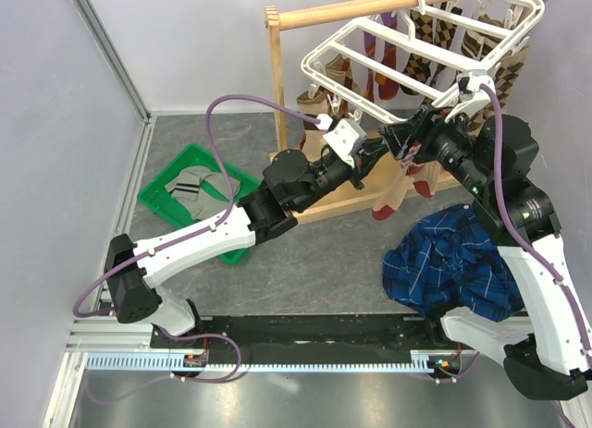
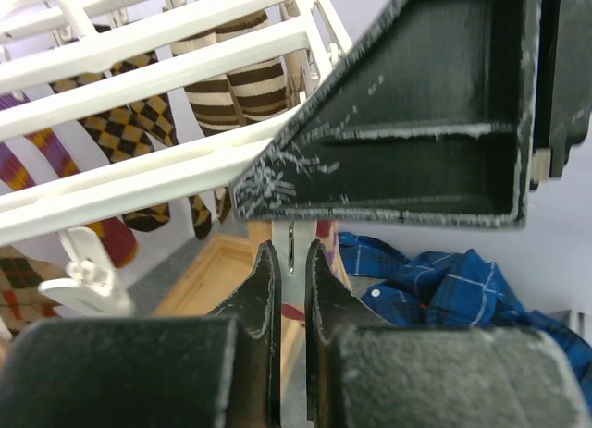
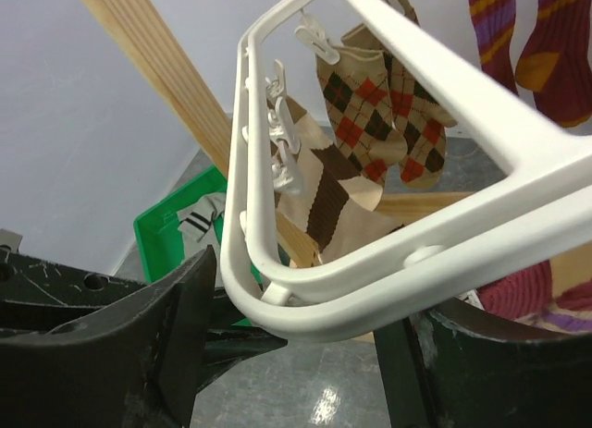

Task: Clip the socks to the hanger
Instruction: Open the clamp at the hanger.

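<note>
The white grid hanger [image 1: 370,40] hangs tilted from the wooden rail. My right gripper [image 1: 467,88] is closing on its near corner; in the right wrist view the hanger's rounded corner [image 3: 444,234] fills the space between the jaws of that gripper [image 3: 310,299]. My left gripper [image 1: 386,146] is under the hanger [image 2: 139,77]; in its own view the gripper [image 2: 291,262] is shut on a dangling white clip [image 2: 292,248]. Grey socks [image 1: 190,189] with striped cuffs lie in a green bin. Tan socks [image 1: 388,201] with maroon toes hang low by the stand.
Argyle socks [image 3: 370,114] and striped ones [image 2: 231,86] hang from other clips. The wooden rail stand [image 1: 277,86] stands behind the arms. The green bin [image 1: 166,174] is at the left. A blue plaid cloth [image 1: 453,257] lies heaped at the right.
</note>
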